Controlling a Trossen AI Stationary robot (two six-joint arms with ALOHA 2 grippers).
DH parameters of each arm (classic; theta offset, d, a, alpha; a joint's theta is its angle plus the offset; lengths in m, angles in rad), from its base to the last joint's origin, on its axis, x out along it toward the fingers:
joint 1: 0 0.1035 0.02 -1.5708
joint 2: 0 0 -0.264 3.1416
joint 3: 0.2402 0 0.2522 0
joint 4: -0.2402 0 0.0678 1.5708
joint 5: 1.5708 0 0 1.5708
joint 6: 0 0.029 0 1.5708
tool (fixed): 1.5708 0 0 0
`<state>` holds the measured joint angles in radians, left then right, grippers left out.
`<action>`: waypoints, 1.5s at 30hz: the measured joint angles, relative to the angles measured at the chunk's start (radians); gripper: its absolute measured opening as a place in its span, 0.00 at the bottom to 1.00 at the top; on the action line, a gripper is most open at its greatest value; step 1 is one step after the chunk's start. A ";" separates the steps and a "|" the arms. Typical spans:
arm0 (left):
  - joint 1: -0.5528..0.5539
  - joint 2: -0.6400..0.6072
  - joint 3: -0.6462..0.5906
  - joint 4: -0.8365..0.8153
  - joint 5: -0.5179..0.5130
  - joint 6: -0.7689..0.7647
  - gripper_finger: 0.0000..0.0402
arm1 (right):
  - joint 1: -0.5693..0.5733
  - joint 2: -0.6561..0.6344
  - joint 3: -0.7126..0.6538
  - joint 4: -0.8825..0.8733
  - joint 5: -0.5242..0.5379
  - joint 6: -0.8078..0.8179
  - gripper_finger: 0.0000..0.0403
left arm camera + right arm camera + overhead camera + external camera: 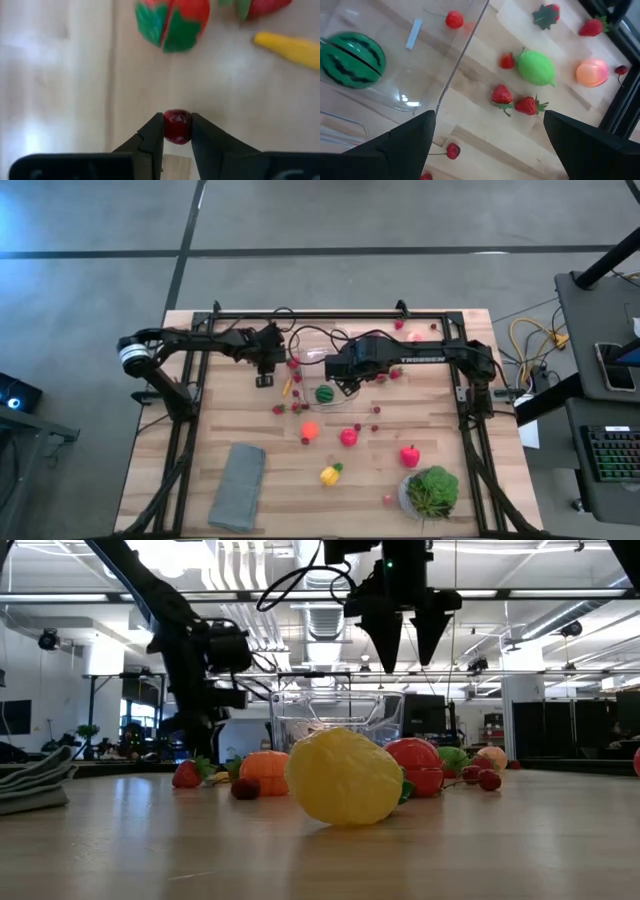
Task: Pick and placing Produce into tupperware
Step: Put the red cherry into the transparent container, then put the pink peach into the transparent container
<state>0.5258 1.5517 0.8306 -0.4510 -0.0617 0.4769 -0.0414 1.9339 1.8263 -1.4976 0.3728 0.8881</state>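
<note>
Left gripper (pixel 177 131) pinching a dark-red berry (pixel 177 126), down on the wooden table (pixel 75 75) beside the tupperware (pixel 322 370). Right gripper (pixel 487 145) spread wide over tupperware, watermelon (pixel 352 60) inside. Bright workshop ceiling lights behind.

The tupperware (pixel 322 370) holds a watermelon (pixel 325 393); a folded cloth (pixel 237 485) and potted plant (pixel 432 491) lie nearer the table's front edge.

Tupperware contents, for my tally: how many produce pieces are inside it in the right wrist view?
2: a green watermelon near one corner and a red cherry beside the tupperware wall. Others may lie outside this view.
</note>
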 joint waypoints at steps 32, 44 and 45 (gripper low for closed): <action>-0.113 0.083 0.290 0.199 0.131 -0.403 0.40 | 0.000 -0.556 -0.172 -0.067 0.283 0.375 0.91; -0.115 -0.116 0.287 -0.134 0.130 -0.471 0.65 | -0.058 -0.510 -0.341 0.017 0.159 0.310 0.91; -0.115 -0.148 0.284 -0.144 0.129 -0.492 0.65 | -0.104 -0.507 -0.350 0.017 0.140 0.282 0.91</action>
<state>0.4113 1.4040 1.1143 -0.5946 0.0673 -0.0150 -0.1458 1.4270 1.4760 -1.4809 0.5131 1.1697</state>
